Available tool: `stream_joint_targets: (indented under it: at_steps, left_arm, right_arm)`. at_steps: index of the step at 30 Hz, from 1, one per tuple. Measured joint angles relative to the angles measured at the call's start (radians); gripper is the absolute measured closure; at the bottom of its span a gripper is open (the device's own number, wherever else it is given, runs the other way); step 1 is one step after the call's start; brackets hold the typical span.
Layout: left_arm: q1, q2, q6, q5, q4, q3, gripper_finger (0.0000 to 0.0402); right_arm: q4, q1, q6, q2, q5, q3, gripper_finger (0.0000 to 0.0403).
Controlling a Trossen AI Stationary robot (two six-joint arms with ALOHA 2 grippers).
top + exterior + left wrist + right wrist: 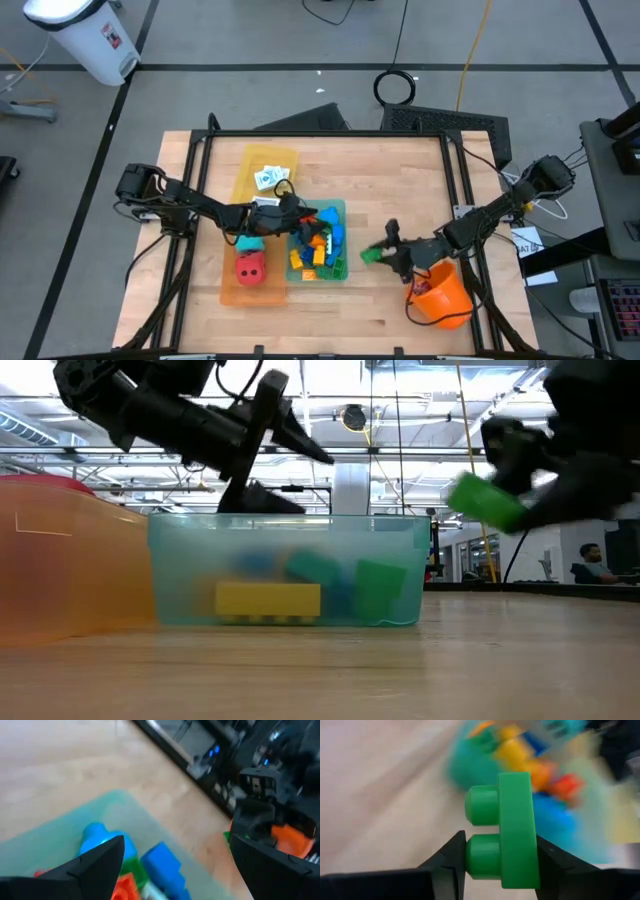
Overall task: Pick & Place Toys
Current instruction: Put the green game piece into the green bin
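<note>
From above, we see our right gripper (383,255) clamped on a green brick (371,256) just beside the teal tray (336,208), already heaped with bricks. At table level, that brick hangs above the wood, undelivered. Our left gripper (172,870) hovers wide open and empty over the tray.

Green brick (512,830) in dark right gripper (495,857); teal tray (330,215) w/ multicolour bricks (318,248)

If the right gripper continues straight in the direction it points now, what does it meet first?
Probably the teal tray of bricks. The right gripper, shut on a green brick, points toward it; its height above the rim is unclear.
</note>
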Motion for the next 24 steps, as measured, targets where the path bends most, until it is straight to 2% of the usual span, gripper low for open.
stream_joint_targets:
  at_steps: [4,8,13,16,19,24]
  left_arm:
    - [-0.022,0.004,0.07,-0.022,0.027,0.044,0.0034]
    - [-0.06,0.044,0.204,-0.04,0.039,0.142,0.0034]
    - [-0.087,0.165,0.32,-0.043,0.035,0.312,0.0034]
    - [-0.079,0.231,0.345,-0.047,0.01,0.406,0.0034]
    - [-0.06,0.27,0.334,-0.046,-0.084,0.488,0.0034]
    - [-0.031,0.298,0.284,-0.033,-0.218,0.558,0.0035]
  right_arm:
    - [0.15,-0.006,-0.158,0.006,0.181,0.0,0.0275]
    - [0.256,-0.048,-0.255,0.027,0.244,0.0,0.0275]
    - [0.355,-0.096,-0.351,0.043,0.33,-0.001,0.0274]
    - [0.409,-0.11,-0.376,0.042,0.33,0.0,0.0273]
    - [0.458,-0.11,-0.399,0.042,0.33,0.0,0.0273]
    - [0.491,-0.096,-0.404,0.042,0.325,0.0,0.0272]
